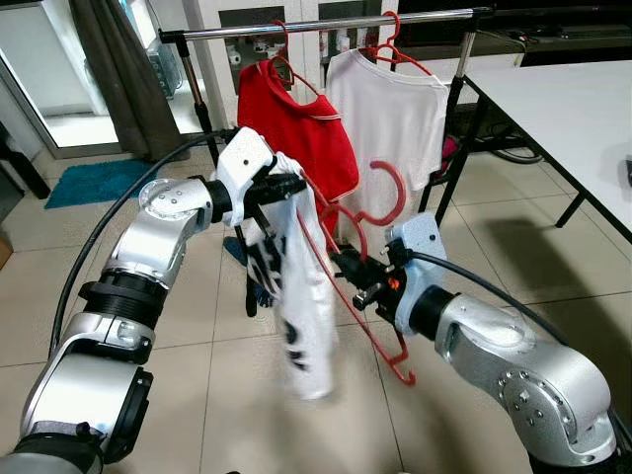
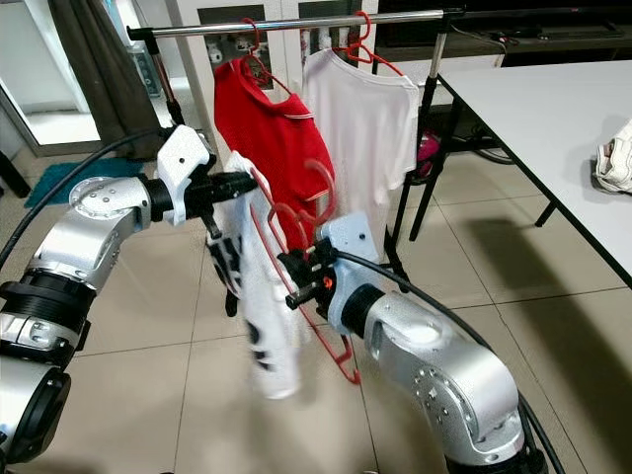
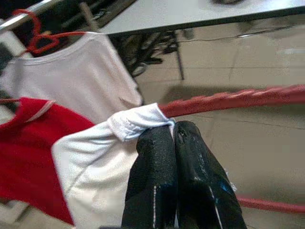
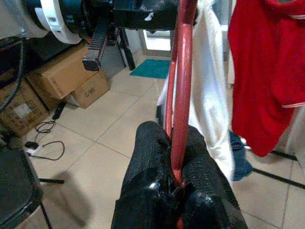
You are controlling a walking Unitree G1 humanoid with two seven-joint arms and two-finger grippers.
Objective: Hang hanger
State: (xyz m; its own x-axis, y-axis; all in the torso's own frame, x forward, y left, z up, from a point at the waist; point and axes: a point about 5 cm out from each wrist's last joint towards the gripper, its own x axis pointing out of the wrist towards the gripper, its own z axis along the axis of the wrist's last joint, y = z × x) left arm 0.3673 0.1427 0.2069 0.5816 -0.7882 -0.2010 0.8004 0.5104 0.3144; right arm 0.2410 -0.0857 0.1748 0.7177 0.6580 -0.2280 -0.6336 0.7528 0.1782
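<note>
- Red hanger [image 1: 348,259] held in mid-air in front of the clothes rail [image 1: 326,24], below its bar, with a white shirt [image 1: 299,296] draped over one arm of it and hanging down limp.
- Left gripper [image 3: 177,139] pressed together on the shirt's collar edge at the hanger's upper end; fingers [image 3: 153,176] touching side by side.
- Right gripper [image 4: 177,182] pinching the hanger's red bar lower down, fingers [image 4: 147,157] clamped on either side of it.
- Hanger tilted steeply between the two grippers, its hook [image 1: 395,188] curling up toward the rail, apart from the bar.
- On the rail: a red shirt [image 1: 301,133] and another white shirt [image 1: 390,114], each on its own red hanger, side by side near the bar's middle.
- White table [image 1: 563,109] at the right, its near corner just beside the rail's right post.
- Crumpled cloth [image 2: 614,158] on the table's right edge.
- Teal mat [image 1: 89,181] on the tiled floor at the far left.
- Cardboard boxes [image 4: 62,76] on the floor, seen from the right wrist.
</note>
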